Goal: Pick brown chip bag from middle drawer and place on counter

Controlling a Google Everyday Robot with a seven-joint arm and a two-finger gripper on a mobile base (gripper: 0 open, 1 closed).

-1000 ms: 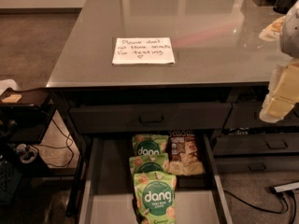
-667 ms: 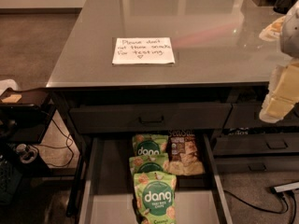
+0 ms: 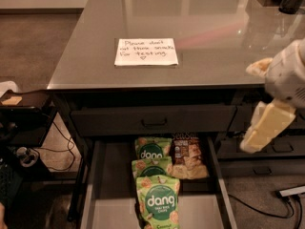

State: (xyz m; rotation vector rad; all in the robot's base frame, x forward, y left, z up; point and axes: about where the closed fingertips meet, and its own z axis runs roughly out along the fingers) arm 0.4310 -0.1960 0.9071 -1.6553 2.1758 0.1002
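Observation:
The brown chip bag [image 3: 189, 155] lies at the back right of the open middle drawer [image 3: 112, 194], touching the green "dang" bags on its left. The glossy grey counter [image 3: 209, 27] spans the view above the drawer. My gripper [image 3: 262, 98] hangs at the right edge, off the counter's front right corner, above and to the right of the drawer. Its two cream fingers [image 3: 266, 126] are spread apart and hold nothing. It is well clear of the brown bag.
Three green "dang" bags [image 3: 158, 200] lie in a row down the drawer's middle. A handwritten paper note [image 3: 146, 51] lies on the counter. The closed top drawer front with a black handle [image 3: 154, 123] sits above the open drawer. Cables and dark equipment [image 3: 24, 128] stand at left.

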